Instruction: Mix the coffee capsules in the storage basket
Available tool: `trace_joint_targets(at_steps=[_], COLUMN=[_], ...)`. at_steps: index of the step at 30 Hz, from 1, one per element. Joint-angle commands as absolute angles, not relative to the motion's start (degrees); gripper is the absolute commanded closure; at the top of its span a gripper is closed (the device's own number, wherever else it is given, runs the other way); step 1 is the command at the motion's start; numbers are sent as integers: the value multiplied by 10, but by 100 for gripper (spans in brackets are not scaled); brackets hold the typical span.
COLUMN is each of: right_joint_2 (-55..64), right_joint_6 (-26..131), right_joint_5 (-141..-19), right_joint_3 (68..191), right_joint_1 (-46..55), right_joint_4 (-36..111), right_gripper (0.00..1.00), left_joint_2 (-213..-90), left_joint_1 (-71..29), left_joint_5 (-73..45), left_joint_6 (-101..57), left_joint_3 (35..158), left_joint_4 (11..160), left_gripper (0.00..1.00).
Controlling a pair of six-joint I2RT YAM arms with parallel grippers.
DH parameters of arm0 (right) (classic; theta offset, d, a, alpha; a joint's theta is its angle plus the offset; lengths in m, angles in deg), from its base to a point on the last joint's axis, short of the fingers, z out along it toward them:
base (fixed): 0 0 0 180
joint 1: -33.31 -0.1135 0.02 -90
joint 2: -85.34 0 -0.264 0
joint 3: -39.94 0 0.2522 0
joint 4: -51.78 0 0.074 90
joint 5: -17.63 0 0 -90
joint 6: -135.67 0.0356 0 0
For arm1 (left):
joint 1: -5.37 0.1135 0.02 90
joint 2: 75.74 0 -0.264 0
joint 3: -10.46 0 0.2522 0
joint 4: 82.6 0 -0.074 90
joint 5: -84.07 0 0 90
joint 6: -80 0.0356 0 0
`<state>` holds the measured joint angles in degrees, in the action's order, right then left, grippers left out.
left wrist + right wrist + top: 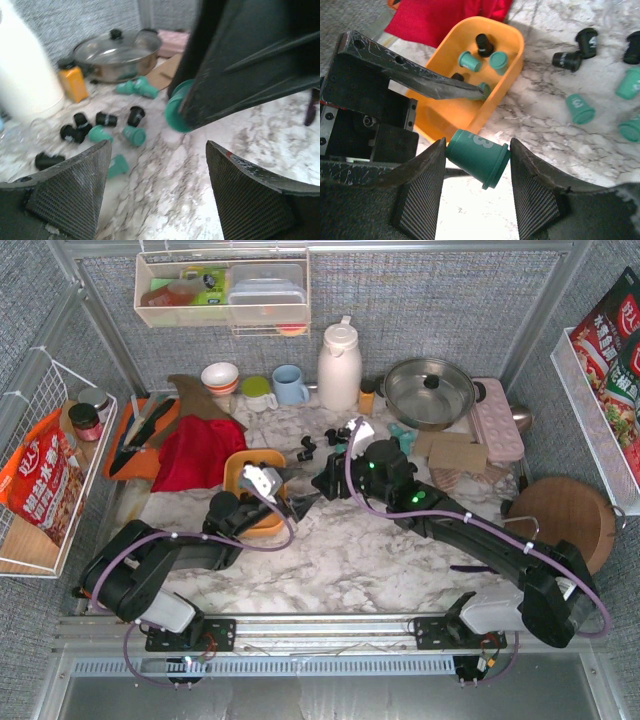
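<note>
A teal coffee capsule (pixel 477 157) hangs tilted above the marble, and my right gripper (pixel 477 142) is shut on it beside the storage basket (pixel 510 55). That orange basket holds teal capsules (pixel 469 61) and two black ones (pixel 483 44). Several more capsules lie loose on the table, teal (pixel 134 135) and black (pixel 106 118). My left gripper (pixel 157 145) is open with only bare marble between its fingers. It faces the right gripper (pixel 322 483) and its teal capsule (pixel 176 112). In the top view the left gripper (pixel 300 502) sits at the right edge of the basket (pixel 240 462).
A white thermos (pixel 339 365), a lidded steel pan (pixel 430 390) and a small orange jar (pixel 72 82) stand behind the loose capsules. A red cloth (pixel 200 445) lies left of the basket. A round wooden board (pixel 565 520) sits at the right edge.
</note>
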<state>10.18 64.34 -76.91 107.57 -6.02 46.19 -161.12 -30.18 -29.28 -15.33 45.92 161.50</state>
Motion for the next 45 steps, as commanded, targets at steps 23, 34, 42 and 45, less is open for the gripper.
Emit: trace_joint_targets(at_steps=[23, 34, 42, 45], right_joint_2=[111, 130, 134, 109], right_joint_6=[727, 750, 692, 631], right_joint_5=[-902, -870, -707, -653], right_joint_3=[1058, 1047, 1041, 1059], right_joint_1=[-54, -32, -8, -8], right_joint_4=[544, 532, 461, 425], right_gripper=[52, 29, 28, 29], left_joint_2=[-1589, -1580, -1563, -1553], left_joint_1=[-336, -338, -338, -338], left_joint_5=[-373, -298, -113, 18], left_joint_6=[-92, -75, -65, -75], left_joint_3=[437, 433, 432, 442], left_joint_4=[1742, 1711, 1650, 1586], left_gripper=[54, 70, 71, 70])
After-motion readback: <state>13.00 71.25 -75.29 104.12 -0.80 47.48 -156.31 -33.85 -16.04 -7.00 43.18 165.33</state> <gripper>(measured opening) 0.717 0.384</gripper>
